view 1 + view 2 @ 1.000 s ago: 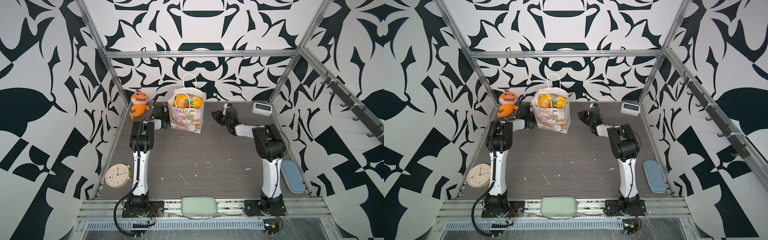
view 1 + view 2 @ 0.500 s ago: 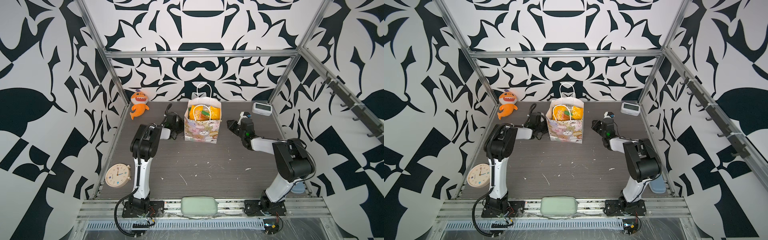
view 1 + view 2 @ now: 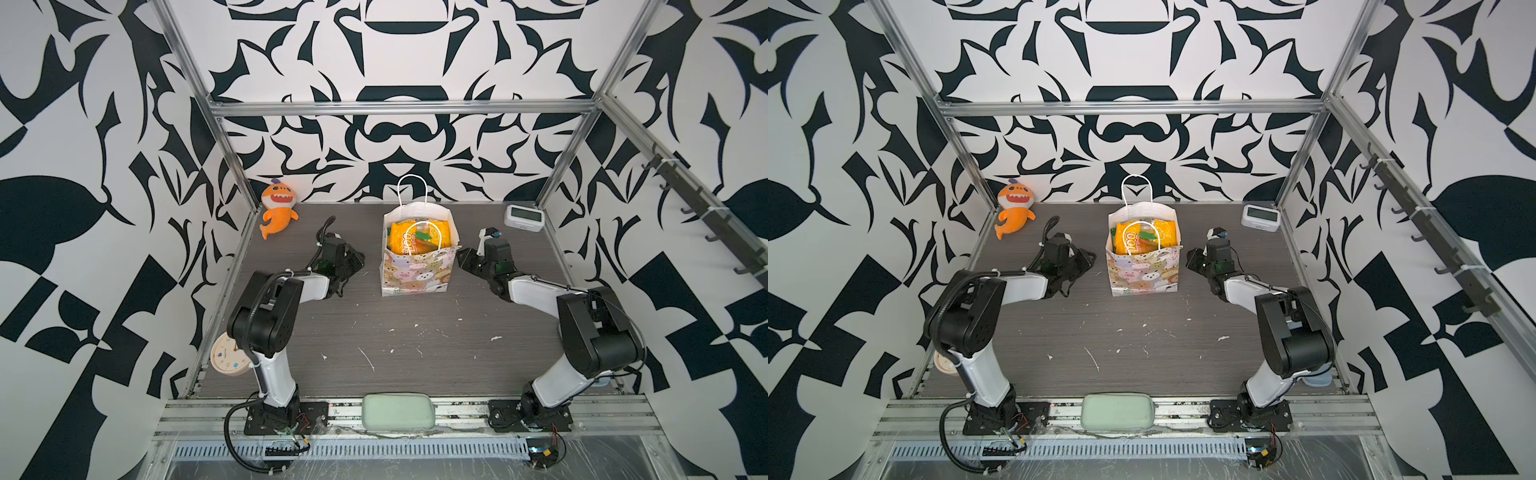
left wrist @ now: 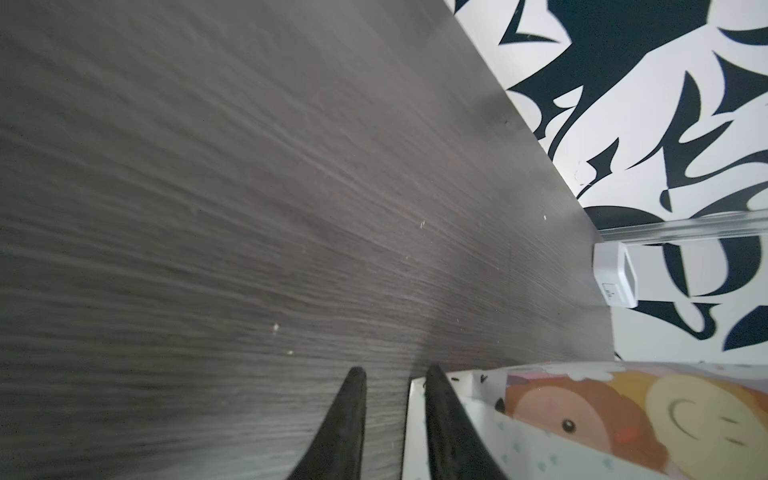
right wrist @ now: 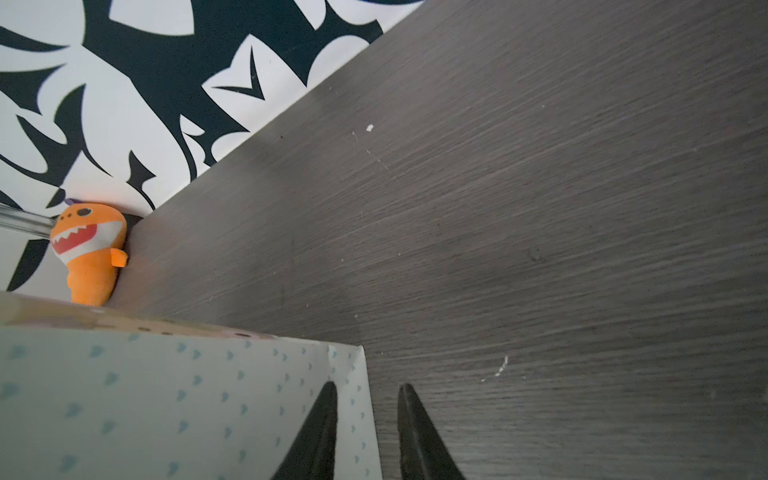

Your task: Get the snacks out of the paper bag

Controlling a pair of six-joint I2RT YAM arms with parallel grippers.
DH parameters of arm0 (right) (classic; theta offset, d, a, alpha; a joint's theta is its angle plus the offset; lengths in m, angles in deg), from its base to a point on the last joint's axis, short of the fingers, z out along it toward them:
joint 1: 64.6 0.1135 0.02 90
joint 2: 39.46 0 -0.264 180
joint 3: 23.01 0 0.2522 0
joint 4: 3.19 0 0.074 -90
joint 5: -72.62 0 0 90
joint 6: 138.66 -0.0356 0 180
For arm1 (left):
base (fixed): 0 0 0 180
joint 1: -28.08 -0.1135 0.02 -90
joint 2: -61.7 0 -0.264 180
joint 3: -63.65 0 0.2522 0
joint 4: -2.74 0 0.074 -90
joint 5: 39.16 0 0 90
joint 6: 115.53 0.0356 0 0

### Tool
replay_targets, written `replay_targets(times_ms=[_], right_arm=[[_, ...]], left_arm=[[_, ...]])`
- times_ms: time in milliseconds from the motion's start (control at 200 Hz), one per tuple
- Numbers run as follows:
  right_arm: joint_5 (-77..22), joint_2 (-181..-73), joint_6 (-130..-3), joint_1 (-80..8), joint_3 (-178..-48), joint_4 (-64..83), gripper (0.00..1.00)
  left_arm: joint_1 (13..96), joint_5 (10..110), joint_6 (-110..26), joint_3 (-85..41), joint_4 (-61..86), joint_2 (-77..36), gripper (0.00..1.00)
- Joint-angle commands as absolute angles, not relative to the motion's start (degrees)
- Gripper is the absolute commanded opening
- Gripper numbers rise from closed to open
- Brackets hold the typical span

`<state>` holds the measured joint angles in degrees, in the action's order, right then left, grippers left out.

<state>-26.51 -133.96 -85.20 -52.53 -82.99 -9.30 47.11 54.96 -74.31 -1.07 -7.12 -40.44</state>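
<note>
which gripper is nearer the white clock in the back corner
Right. The right gripper is by the paper bag's right side, the white clock a little behind it in the back right corner. The left gripper is on the bag's other side, farther off.

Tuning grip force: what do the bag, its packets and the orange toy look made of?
Paper bag: matte printed paper, seemingly; crisp creased edges. Snacks: glossy plastic film, by the sheen and crinkles. Orange toy: plush fabric, probably; matte, soft rounded form.

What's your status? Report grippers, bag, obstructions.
Jaws parted on left gripper and right gripper, nothing held, flanking paper bag. All snacks inside, bag upright. Its front handle droops across the mouth.
</note>
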Motion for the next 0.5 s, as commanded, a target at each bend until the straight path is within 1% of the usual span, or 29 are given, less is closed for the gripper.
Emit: replay_targets(times_ms=[0, 200, 310, 370, 495], right_arm=[[-29.2, -135.9, -83.3, -52.6, -85.4, -8.5, 0.29], [-33.8, -139.2, -83.0, -52.0, -84.4, -10.9, 0.28], [-34.4, -140.1, -83.1, -50.6, -83.8, -10.6, 0.28], [-34.7, -140.5, -84.4, -49.8, -83.4, -10.9, 0.28], [-34.8, -141.8, -89.0, -47.9, -80.7, -17.2, 0.28]], left_arm=[[47.2, 52.5, -71.0, 0.8, -4.2, -37.6, 0.31], [47.5, 53.2, -72.5, 5.5, -6.3, -37.5, 0.31], [47.9, 53.9, -72.4, 6.0, -5.9, -37.7, 0.30], [48.1, 53.7, -72.4, 6.2, -4.8, -37.5, 0.30], [48.0, 52.3, -72.6, 7.1, -4.7, -38.1, 0.30]])
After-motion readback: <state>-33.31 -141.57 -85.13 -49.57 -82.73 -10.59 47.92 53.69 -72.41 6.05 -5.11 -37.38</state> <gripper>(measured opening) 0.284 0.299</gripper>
